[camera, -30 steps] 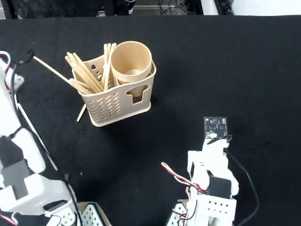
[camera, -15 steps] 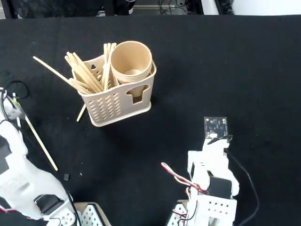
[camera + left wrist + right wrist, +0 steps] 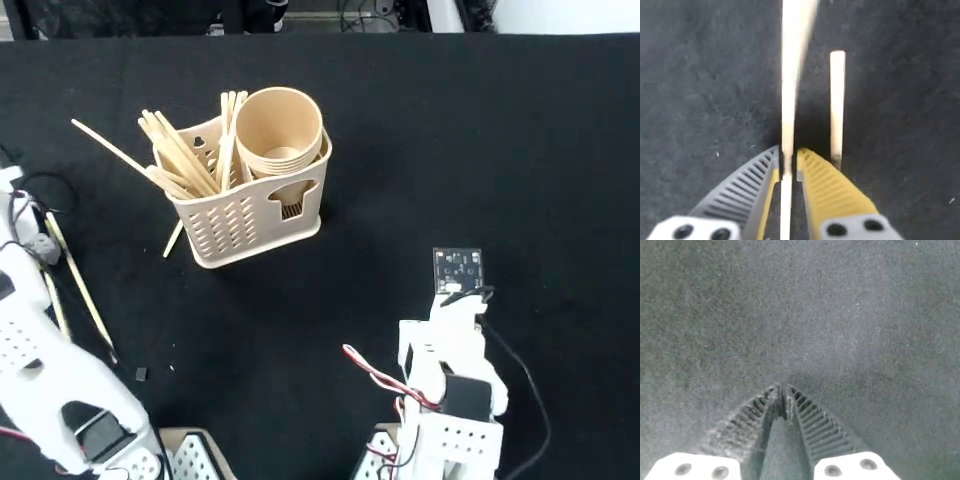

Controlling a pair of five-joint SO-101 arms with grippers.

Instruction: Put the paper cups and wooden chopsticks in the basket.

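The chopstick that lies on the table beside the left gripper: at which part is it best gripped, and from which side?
Probably near its middle, from straight above, one finger on each long side. The loose chopstick lies flat on the table, thin and straight, so only its top is free. The left gripper is shut on a second chopstick, so that one goes first.

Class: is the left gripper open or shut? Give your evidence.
Shut. The left gripper pinches a wooden chopstick, which runs out past its tips.
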